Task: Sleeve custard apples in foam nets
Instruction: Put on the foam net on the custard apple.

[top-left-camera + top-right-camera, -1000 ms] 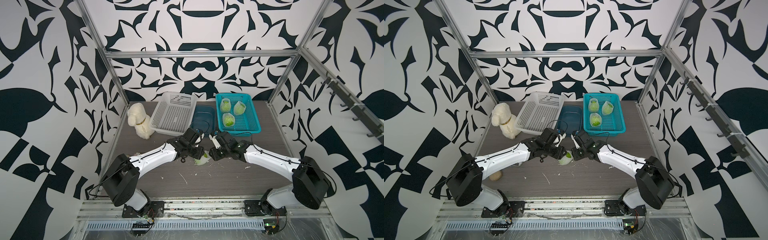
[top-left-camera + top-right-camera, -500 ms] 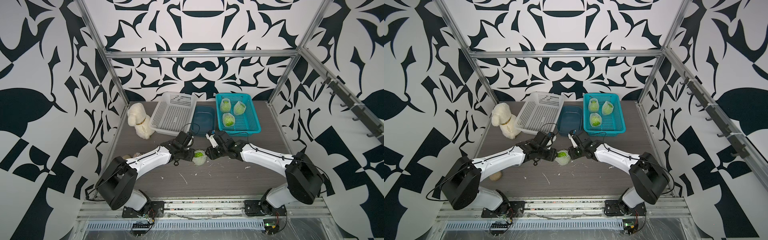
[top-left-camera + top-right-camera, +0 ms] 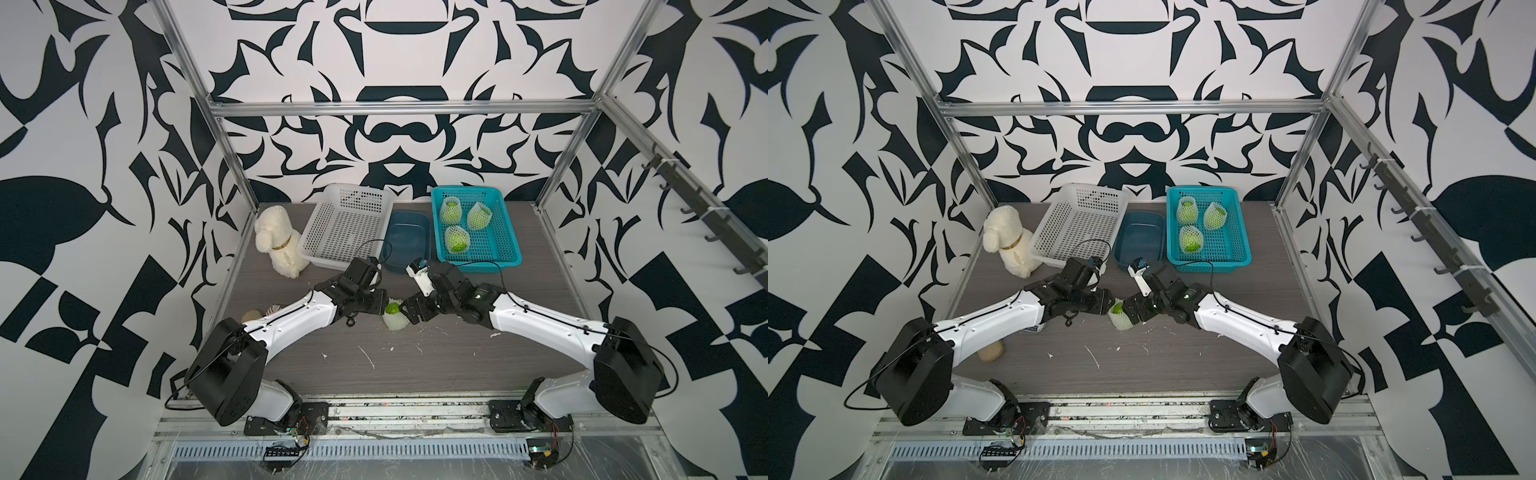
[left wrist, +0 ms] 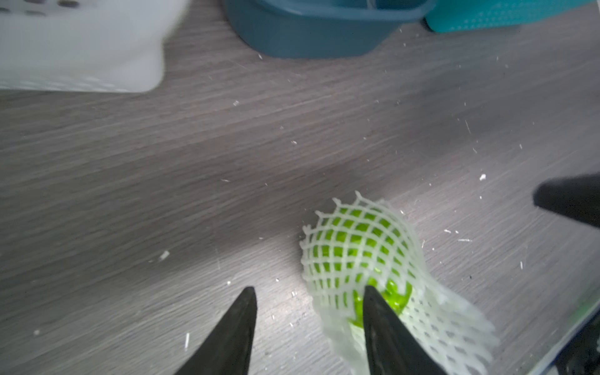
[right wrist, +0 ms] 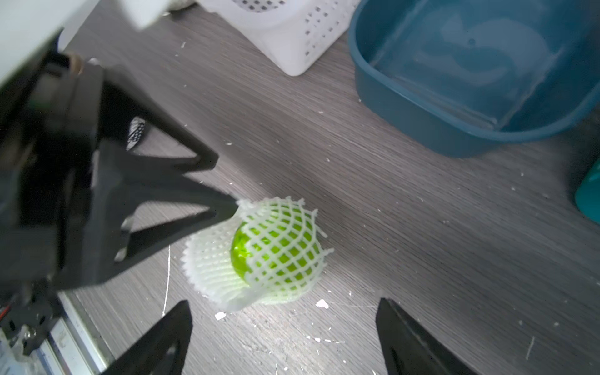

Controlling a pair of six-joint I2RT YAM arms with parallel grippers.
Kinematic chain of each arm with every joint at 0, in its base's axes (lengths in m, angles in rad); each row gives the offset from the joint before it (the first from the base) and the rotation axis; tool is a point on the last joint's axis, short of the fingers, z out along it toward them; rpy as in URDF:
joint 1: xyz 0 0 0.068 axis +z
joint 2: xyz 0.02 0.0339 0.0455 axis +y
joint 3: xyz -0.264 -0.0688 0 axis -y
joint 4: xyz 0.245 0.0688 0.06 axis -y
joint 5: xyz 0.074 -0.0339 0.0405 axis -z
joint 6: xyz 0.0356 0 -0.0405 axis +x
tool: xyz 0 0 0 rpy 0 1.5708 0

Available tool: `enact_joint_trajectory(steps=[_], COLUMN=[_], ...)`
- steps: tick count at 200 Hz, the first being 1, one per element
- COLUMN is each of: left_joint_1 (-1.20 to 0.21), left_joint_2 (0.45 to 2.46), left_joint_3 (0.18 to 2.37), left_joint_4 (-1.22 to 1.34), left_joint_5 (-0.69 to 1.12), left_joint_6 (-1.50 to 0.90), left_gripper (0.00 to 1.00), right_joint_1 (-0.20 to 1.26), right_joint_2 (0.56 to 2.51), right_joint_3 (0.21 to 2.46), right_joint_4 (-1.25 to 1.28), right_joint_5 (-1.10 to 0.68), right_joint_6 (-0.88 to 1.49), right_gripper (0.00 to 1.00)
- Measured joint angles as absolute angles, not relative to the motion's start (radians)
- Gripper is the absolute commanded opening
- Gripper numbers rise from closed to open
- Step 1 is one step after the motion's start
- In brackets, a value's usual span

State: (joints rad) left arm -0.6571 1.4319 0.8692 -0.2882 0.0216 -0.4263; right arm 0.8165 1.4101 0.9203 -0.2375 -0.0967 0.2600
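Custard apple [image 5: 259,256], inside foam net [image 5: 207,263], lies on table [image 3: 436,365], frame centre in both top views. Left gripper [image 4: 307,289] parted, one fingertip [image 5: 222,209] touching net rim, nothing clamped. Right gripper [image 5: 285,302] spread wide, gripping nothing.

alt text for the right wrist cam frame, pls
A green custard apple partly sleeved in a white foam net lies on the grey table ahead of the right gripper, whose jaws stand wide open and clear of it. One fingertip of the left gripper touches the net's rim; a dark blue tub and white basket stand farther off.
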Motion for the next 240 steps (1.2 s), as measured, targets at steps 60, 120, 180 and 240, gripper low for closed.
enact_joint_trajectory(steps=[60,120,180,240], left_joint_1=[-0.608,-0.542,-0.532,-0.532], left_joint_2=[1.385,1.34,1.339,1.33], left_joint_3=[0.88,0.859,0.856,0.837], left_joint_4=[-0.288,-0.214,-0.183,-0.175], left_joint_5=[0.031,0.067,0.079,0.084], left_joint_6=[-0.442,-0.497,-0.52,-0.528], left_gripper=[0.56,0.56,0.56,0.56], right_joint_1=[0.921,0.95,0.951,0.951], right_joint_2=[1.52,1.652,1.708,1.761], right_joint_3=[0.97,1.053,1.071,1.084], right_joint_4=[-0.291,-0.303,-0.305,-0.294], right_joint_5=[-0.005,0.121,0.132,0.131], right_joint_6=[0.22,0.214,0.213,0.225], right_gripper=[1.0,0.97,0.84,0.96])
